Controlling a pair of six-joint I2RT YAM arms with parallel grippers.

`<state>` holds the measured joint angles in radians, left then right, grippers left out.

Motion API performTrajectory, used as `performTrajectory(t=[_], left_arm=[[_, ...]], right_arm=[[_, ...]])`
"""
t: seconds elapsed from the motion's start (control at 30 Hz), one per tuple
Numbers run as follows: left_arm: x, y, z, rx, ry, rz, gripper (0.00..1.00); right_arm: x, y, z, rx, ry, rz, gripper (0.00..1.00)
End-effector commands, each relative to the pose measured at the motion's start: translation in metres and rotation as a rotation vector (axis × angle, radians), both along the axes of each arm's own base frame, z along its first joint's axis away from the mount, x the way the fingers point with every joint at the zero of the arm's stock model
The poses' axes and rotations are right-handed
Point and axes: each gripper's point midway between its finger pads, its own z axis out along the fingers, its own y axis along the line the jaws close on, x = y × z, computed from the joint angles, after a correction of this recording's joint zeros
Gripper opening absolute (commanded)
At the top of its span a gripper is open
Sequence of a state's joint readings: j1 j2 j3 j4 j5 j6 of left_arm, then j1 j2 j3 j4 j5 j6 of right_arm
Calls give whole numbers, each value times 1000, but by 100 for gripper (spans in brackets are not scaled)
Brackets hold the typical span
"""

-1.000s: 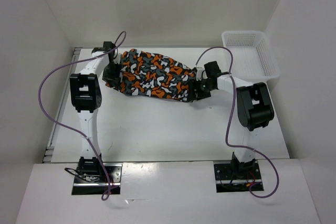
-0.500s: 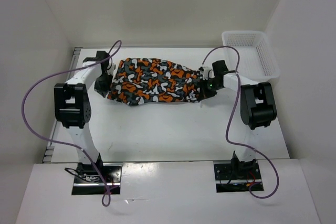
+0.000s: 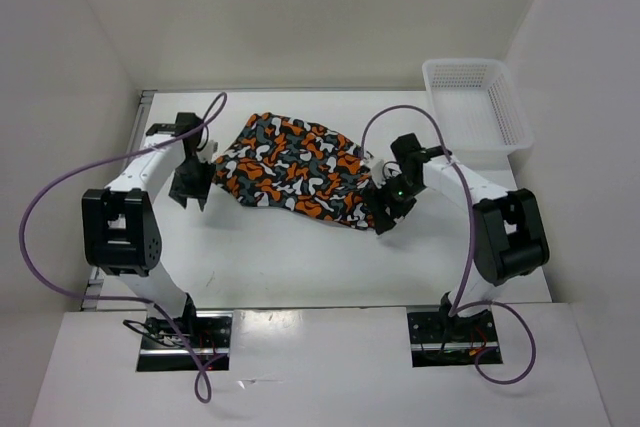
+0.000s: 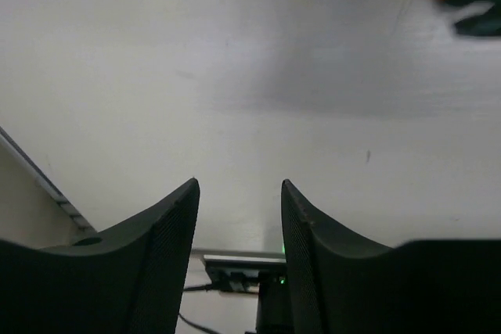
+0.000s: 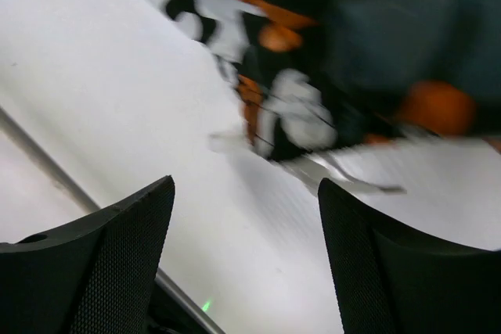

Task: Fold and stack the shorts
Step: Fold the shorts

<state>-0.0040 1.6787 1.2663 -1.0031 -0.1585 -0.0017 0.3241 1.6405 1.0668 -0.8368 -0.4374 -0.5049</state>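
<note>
Camouflage fabric: the shorts [image 3: 295,169], bunched mid-table [image 3: 300,257] between both arms. White mesh basket [image 3: 475,97] in the far right corner, well apart. Left gripper [image 3: 188,185] and right gripper [image 3: 384,211]: jaws apart, empty. Only the right wrist view shows a pale cord [image 5: 344,180] at the hem, blurred.

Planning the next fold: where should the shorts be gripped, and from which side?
Probably their two end edges: the shorts lie low, slanted between both open hands, so the left hand comes in from the left, the right hand from the right.
</note>
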Motion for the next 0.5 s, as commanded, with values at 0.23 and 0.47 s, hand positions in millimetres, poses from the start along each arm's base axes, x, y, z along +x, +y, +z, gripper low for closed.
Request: performTrajectory(t=[0.23,0.47], left_arm=[[162,-34,9,-201,-293,-44,70],[179,-23,-33,-144,-246,-26,71]], right_arm=[[19,-38,32,-25,-133,-36,80],[41,-58,57,-21,-204,-135,80]])
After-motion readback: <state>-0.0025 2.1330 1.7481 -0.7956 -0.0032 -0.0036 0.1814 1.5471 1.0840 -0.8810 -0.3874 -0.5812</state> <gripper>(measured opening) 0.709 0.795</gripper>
